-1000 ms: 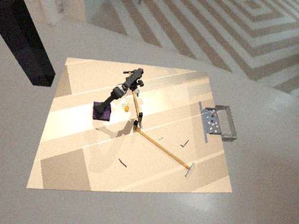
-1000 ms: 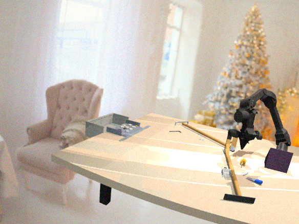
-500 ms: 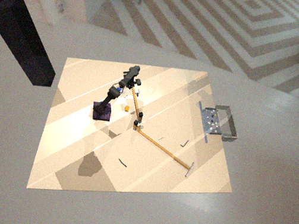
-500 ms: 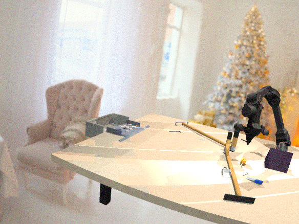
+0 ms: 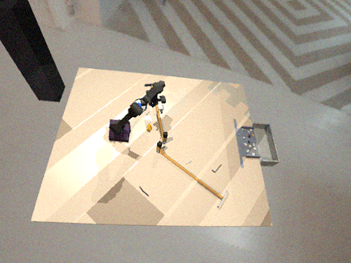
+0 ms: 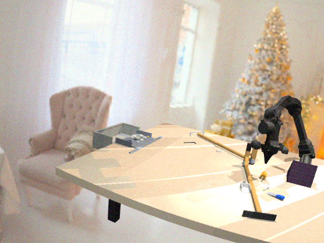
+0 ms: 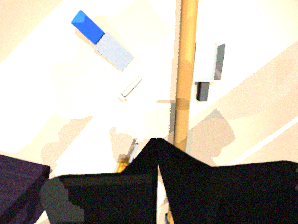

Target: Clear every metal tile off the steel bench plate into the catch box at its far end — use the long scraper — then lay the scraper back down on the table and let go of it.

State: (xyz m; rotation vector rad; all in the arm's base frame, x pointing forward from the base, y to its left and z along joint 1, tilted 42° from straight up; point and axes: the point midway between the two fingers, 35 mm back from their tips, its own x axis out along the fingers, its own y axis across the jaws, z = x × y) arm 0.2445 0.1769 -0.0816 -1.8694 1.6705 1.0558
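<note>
My gripper (image 5: 154, 104) (image 6: 266, 161) (image 7: 156, 140) is shut and empty, above the table beside a wooden handle. That long tool (image 5: 160, 121) (image 6: 253, 191) (image 7: 186, 60) lies on the table, with a wide black blade (image 6: 259, 215) and an upright, black-topped grip. A second long tool (image 5: 190, 172) (image 6: 222, 145) ends in a thin, pale head (image 5: 223, 199) (image 6: 197, 133). The steel bench plate (image 5: 241, 150) (image 6: 138, 144) is at the far side, with several small tiles (image 5: 249, 145) (image 6: 138, 136) on it. The catch box (image 5: 274, 144) (image 6: 103, 140) adjoins its far end.
A blue-handled putty knife (image 6: 280, 197) (image 7: 89, 27), a small bolt (image 7: 131, 87), a whitish tray-like part (image 6: 245, 187) (image 7: 206, 62) and an orange item (image 5: 149, 127) (image 6: 263, 175) lie near the handle. A black L-shaped key (image 5: 216, 169) (image 6: 190, 142) and dark strip (image 5: 143, 191) lie farther off.
</note>
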